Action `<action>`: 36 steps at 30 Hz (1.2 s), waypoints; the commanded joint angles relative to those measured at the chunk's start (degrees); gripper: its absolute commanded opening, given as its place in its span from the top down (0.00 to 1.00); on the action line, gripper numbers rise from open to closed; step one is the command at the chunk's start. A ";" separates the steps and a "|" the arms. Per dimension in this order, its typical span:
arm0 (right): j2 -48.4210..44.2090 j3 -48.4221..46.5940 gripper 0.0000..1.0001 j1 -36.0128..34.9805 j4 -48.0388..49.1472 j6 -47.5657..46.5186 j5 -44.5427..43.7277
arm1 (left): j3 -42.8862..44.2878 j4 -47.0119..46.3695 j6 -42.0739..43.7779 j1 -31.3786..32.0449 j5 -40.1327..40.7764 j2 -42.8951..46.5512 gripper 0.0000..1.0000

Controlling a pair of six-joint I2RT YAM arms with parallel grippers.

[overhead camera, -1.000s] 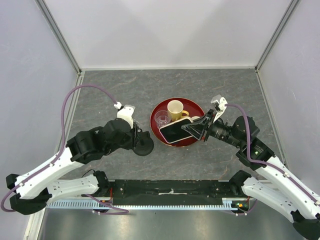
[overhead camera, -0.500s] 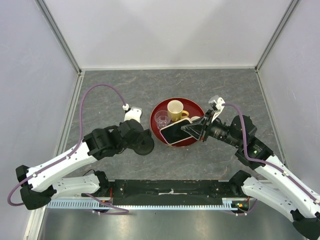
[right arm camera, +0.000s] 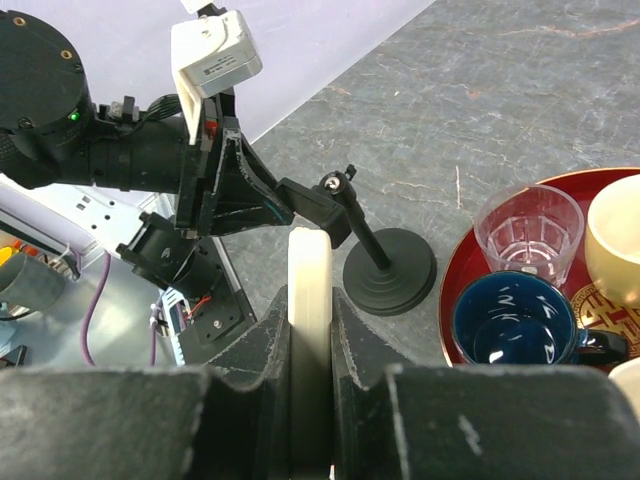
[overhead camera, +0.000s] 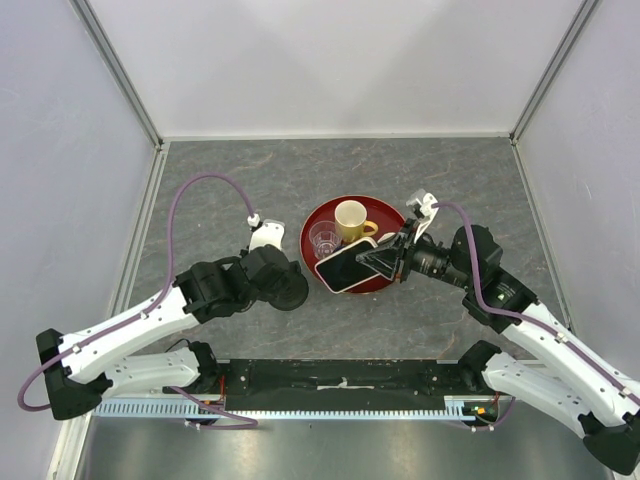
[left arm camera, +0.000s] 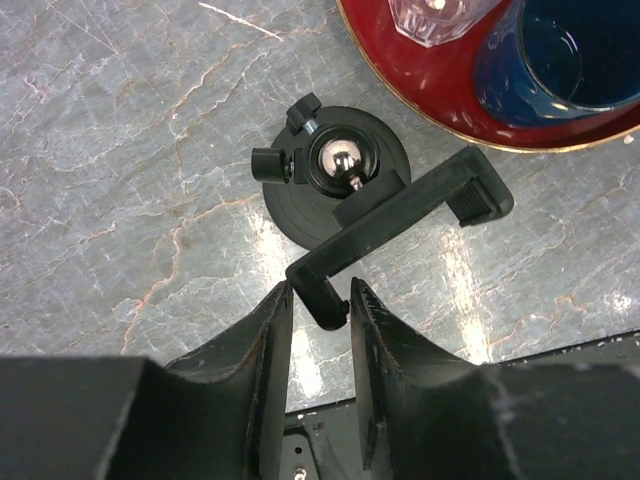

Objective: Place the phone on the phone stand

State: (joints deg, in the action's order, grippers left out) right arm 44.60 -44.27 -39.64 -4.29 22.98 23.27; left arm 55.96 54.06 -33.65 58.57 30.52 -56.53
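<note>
Black phone stand point(left arm camera: 335, 170): its disc base sits on the grey bench point(overhead camera: 230, 190), just beside the red tray point(overhead camera: 375, 207). Its cradle arm point(left arm camera: 400, 215) is canted across the ball joint.
Pale-rimmed phone point(overhead camera: 343, 266): off the bench, carried over the tray's near-left rim. It is near the stand but not touching it.
State of right claw point(right arm camera: 309, 310): clenched on the phone, both fingers flat against its faces, with the thin edge pointing forward at the cradle.
State of left claw point(left arm camera: 318, 295): the fingers bracket the hooked end of the cradle arm with hardly any gap. Whether they actually pinch it I cannot tell.
What changed: over the last second the left arm has mostly lowered, its claw already beside the stand. The right arm has eased the phone a little leftward.
What it means: the left arm is likely there to steady or angle the cradle while the right delivers. The phone is not yet placed, but the approach is well along.
Also on tray: yellow mug point(overhead camera: 350, 216), clear glass point(overhead camera: 323, 238) and dark blue cup point(right arm camera: 500, 320), all close to the phone's path.
</note>
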 commanded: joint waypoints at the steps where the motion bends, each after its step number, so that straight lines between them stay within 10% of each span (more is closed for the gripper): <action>1: 0.31 -2.22 1.00 -0.18 7.81 1.54 2.66 | -0.94 -6.24 0.86 -0.47 3.31 1.25 0.68; 7: 4.70 -3.45 1.00 -0.26 5.97 -0.74 8.28 | -2.79 -8.88 5.77 -0.56 2.27 3.79 0.92; 14: 6.46 -6.17 1.00 -3.16 2.99 -6.54 9.53 | -5.87 -11.70 13.69 -0.73 -4.15 10.47 0.98; 22: 12.61 -13.03 1.00 -13.62 -4.23 -11.83 -2.08 | -5.08 -12.76 18.18 -0.82 -9.25 10.23 0.95; 30: 9.63 -10.75 1.00 -14.33 -2.03 -9.54 -3.84 | -4.90 -12.14 15.72 -1.09 -10.92 9.60 0.66; 36: 8.31 -10.84 1.00 -14.24 -2.30 -9.18 -2.88 | -3.50 -10.21 14.84 -1.26 -10.31 11.62 0.69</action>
State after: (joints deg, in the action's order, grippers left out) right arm 54.85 -53.71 -53.78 -11.53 12.86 20.58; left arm 49.34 45.04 -18.15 57.60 20.36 -46.65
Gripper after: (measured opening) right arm 0.198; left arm 0.339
